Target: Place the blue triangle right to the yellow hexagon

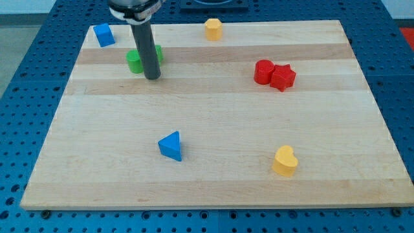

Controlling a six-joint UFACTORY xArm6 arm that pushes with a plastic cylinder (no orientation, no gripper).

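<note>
The blue triangle (pixel 171 145) lies on the wooden board, lower middle-left. The yellow hexagon (pixel 213 29) sits near the board's top edge, middle, well above and to the right of the triangle. My tip (pixel 152 77) rests on the board in the upper left, far above the blue triangle and left of the hexagon. The dark rod stands right against two green blocks (pixel 135 61), partly hiding the one behind it.
A blue cube (pixel 103 35) sits at the top left corner. A red cylinder (pixel 263 72) and a red star (pixel 283 77) touch each other at the upper right. A yellow heart (pixel 284 161) lies at the lower right. The board's edges (pixel 207 206) border a blue perforated table.
</note>
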